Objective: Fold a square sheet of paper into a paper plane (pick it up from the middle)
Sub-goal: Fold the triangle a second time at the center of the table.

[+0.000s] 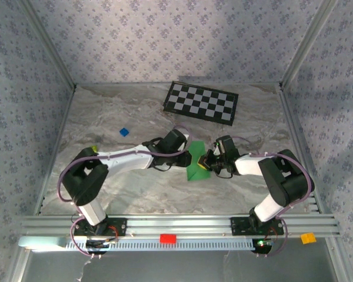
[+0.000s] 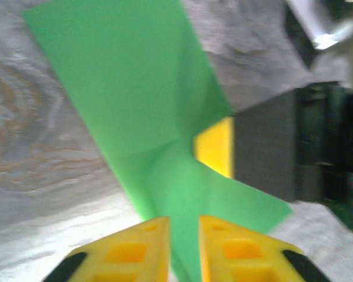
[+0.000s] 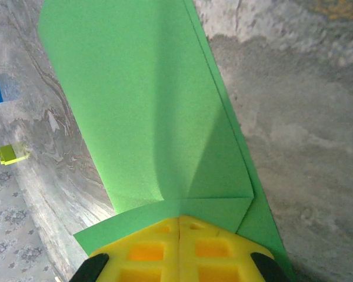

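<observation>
Both arms met at table ctr in the overhead view, w/ the green paper (image 1: 195,170) btwn them, already folded to a long strip, not a plane yet.

R gripper (image 3: 179,218): fingers pressed together, pinching the paper's right edge about mid-length, just past a folded corner flap. From its cam the strip (image 3: 141,100) ran straight away from the tips, leaning up-left, long axis roughly in line w/ the fingers.

L gripper (image 2: 183,220): jaws a narrow slit apart, paper (image 2: 135,88) running into the slit. Couldn't tell if the pads actually bit or just straddled it. In that cam the R gripper (image 2: 215,147) sat on the strip's right edge about mid-length, close ahead of my L tips.

Overhead, L gripper (image 1: 190,157) came in from the left and R gripper (image 1: 207,161) from the right, nearly nose to nose, strip running near-to-far across the line btwn them. Both equally near; my read was R had the hold, so any next crease had to turn on L working against it. Couldn't tell if the paper lay flat on the table (image 1: 135,194) or hung lifted.
</observation>
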`<state>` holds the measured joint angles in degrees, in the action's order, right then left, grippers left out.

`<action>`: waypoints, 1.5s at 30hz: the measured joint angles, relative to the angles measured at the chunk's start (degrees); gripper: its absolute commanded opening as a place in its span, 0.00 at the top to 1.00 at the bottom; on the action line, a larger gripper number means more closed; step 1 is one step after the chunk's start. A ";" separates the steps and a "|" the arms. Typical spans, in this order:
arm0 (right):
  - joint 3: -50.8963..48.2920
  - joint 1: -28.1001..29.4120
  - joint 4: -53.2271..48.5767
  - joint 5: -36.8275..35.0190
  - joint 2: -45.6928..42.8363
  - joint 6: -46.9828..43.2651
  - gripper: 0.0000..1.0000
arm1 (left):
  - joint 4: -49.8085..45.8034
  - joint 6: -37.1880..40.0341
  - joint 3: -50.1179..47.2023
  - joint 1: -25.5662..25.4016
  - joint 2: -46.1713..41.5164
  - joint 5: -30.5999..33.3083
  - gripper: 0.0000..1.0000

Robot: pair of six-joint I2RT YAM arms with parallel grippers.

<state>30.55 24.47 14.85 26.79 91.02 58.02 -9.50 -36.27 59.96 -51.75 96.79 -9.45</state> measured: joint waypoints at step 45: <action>-0.42 -0.31 0.68 0.28 0.09 -0.02 1.00 | 5.11 -3.85 1.36 0.00 13.44 -15.80 0.94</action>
<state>30.13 24.16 15.53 27.07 91.11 58.00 -4.38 -40.12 61.32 -51.75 110.24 -25.26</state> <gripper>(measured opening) 0.050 0.063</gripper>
